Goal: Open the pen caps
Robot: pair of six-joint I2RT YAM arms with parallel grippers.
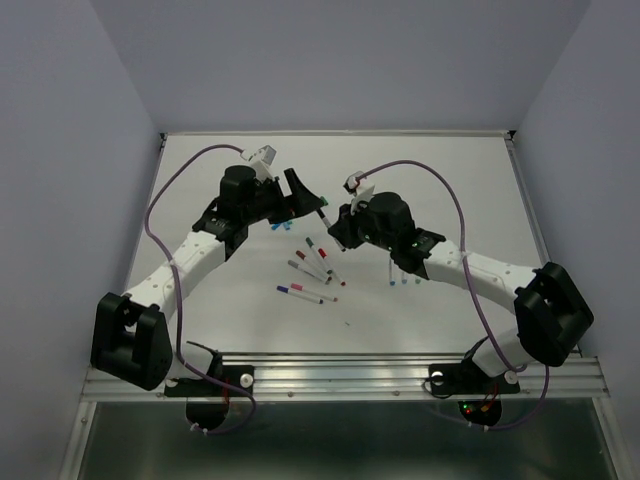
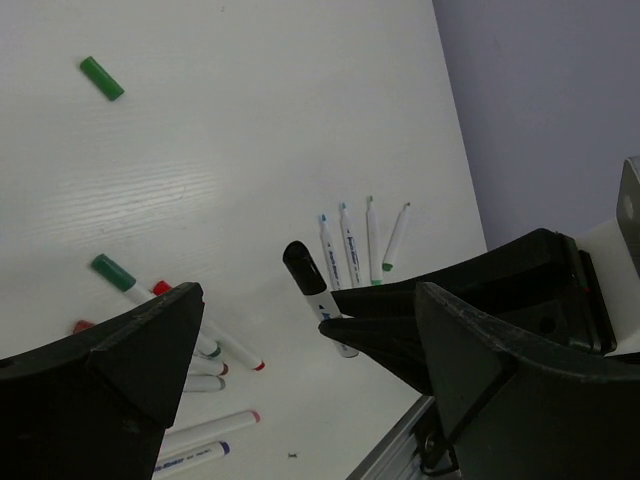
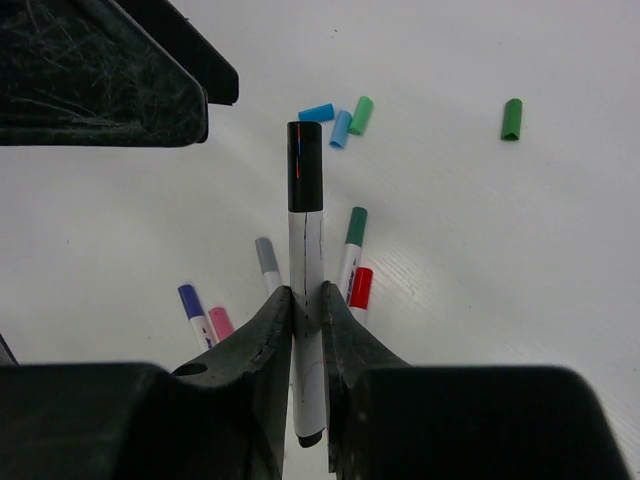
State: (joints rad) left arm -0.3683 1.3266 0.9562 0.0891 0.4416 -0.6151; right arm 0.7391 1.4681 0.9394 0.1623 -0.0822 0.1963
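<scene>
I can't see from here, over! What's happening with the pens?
Right gripper shut on pen. Left gripper open beside black cap. Cap still on. Pen between them.

Right end effector [image 3: 306, 296] clamps white pen [image 3: 305, 255], black cap [image 3: 305, 165] on.

At eight o'clock in the left wrist view, a finger [image 2: 110, 370] hides parts of several pens [image 2: 232, 352] (ends show).
</scene>
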